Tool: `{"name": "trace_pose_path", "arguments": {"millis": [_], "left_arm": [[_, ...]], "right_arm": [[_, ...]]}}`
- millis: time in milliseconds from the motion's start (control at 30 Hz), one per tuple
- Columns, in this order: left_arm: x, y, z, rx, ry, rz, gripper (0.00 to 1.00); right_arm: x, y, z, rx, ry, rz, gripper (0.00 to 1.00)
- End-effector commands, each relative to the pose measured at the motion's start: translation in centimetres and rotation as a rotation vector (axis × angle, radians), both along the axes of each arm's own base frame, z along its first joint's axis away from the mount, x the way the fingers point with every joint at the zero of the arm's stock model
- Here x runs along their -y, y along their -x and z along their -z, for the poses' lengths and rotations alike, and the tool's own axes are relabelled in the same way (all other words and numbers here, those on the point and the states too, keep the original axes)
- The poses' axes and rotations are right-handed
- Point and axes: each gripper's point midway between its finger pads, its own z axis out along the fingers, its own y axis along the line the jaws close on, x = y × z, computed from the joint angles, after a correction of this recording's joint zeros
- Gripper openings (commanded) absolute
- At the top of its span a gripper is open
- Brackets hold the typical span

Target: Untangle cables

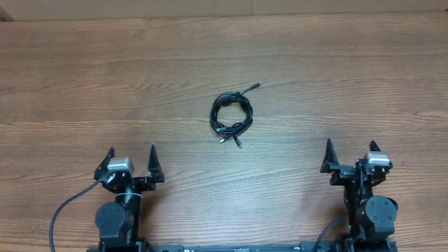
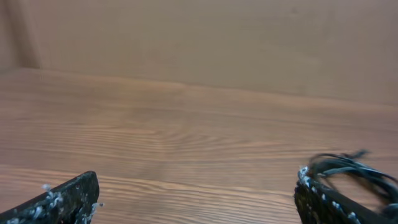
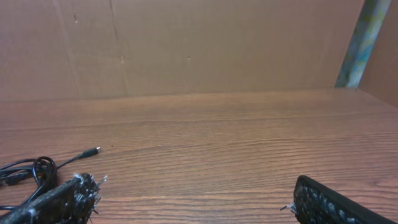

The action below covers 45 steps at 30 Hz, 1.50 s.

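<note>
A: What's the biggest thing here?
B: The wooden table [image 1: 84, 70], seen from above, with a brown wall [image 3: 186, 43] behind it in the wrist views.

A: And the arms?
B: The left gripper [image 1: 131, 150] and right gripper [image 1: 351, 144] sit at the near edge, well apart. Both have their jaws spread wide and nothing between them.

A: Where are the cables [image 1: 232, 117]?
B: Bundled in a small coil near the table's middle, between the two grippers and ahead of them, touching neither.

A: Anything loose?
B: One strand sticks out toward the far right, ending in a small plug [image 1: 259, 85].
</note>
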Motion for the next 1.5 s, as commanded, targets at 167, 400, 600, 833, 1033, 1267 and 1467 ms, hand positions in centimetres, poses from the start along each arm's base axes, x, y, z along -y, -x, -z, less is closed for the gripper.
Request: {"name": "trace_pose_path", "arguments": {"millis": [167,400,600,833,1033,1267,1467], "left_arm": [[2.2,1.4,-1.6,-0.149,0.065,0.118,1.00],[5.2,1.0,-12.8,-0.158,0.075,0.300,1.00],[7.1,-2.0,-19.5,-0.306,0.030,0.435,1.00],[10.3,-8.5,-21.0,-0.526,-0.089,0.453,1.00],[14.8,-15.3,-14.9,-0.743,-0.212,0.438,1.00],[19.7,-16.2,-1.8,-1.126,-0.117,0.586,1.00],[19.4,-16.3,6.0,-1.343,-0.060,0.479,1.00]], "right_arm": [[0.3,0.0,-0.1,0.009,-0.003,0.013,1.00],[0.3,0.0,-0.1,0.009,-0.004,0.014,1.00],[0.3,0.0,-0.1,0.009,-0.004,0.013,1.00],[0.3,0.0,-0.1,0.009,-0.004,0.013,1.00],[0.3,0.0,-0.1,0.009,-0.004,0.013,1.00],[0.3,0.0,-0.1,0.009,-0.003,0.014,1.00],[0.3,0.0,-0.1,0.009,-0.004,0.013,1.00]]}}
